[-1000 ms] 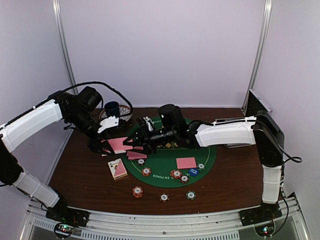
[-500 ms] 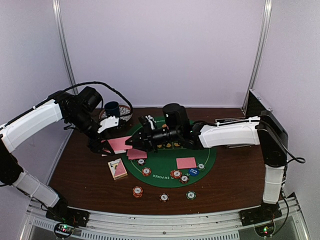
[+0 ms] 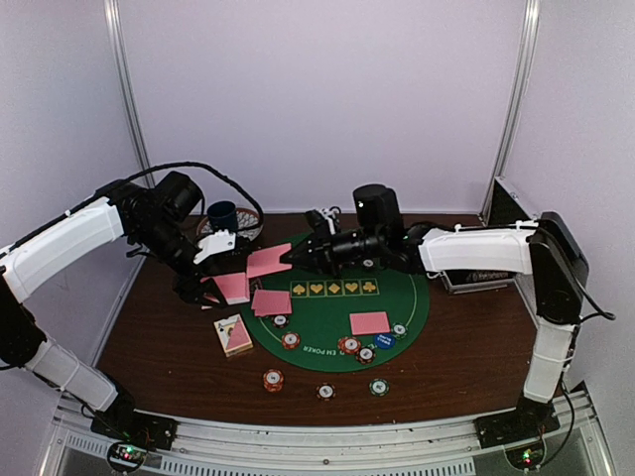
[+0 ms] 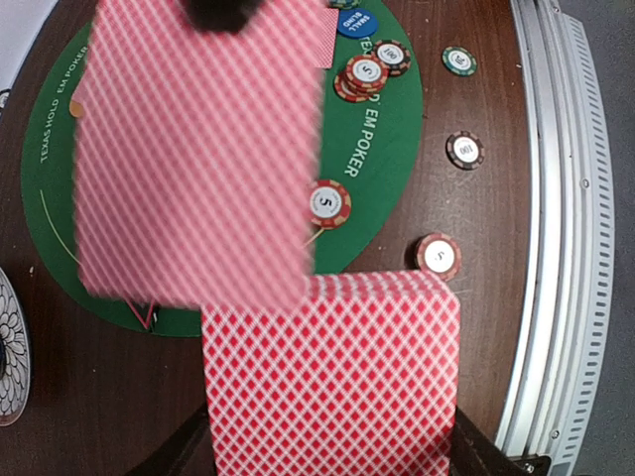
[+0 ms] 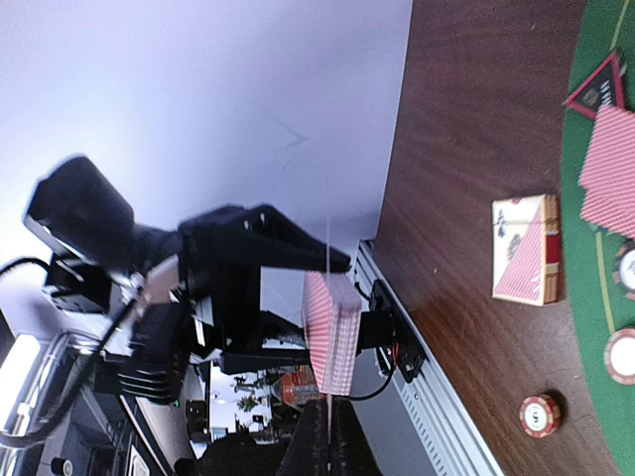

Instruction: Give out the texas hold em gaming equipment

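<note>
My left gripper [image 3: 213,290] [image 4: 330,441] is shut on the deck of pink-backed playing cards [image 3: 232,287] [image 4: 332,377] over the table's left side. My right gripper [image 3: 288,258] [image 5: 327,407] is shut on a single card [image 3: 268,261] [image 4: 198,149], lifted just beyond the deck; in the right wrist view it is only a thin edge [image 5: 325,297]. Two face-down card piles [image 3: 270,301] [image 3: 369,323] lie on the green mat [image 3: 327,317]. Poker chips [image 3: 291,340] [image 3: 349,345] and a blue button [image 3: 385,340] sit near its front. A black-red triangular marker [image 5: 598,89] lies at the mat's edge.
A card box [image 3: 233,334] [image 5: 526,248] lies left of the mat. Three chips [image 3: 273,380] [image 3: 326,392] [image 3: 378,387] sit on the wood near the front rail. A dark blue cup [image 3: 222,215] stands at the back left, and a metal case [image 3: 466,281] at the right.
My right gripper closed on the top card and drew it off the deck, back toward the far right. The left arm and deck stayed put.
</note>
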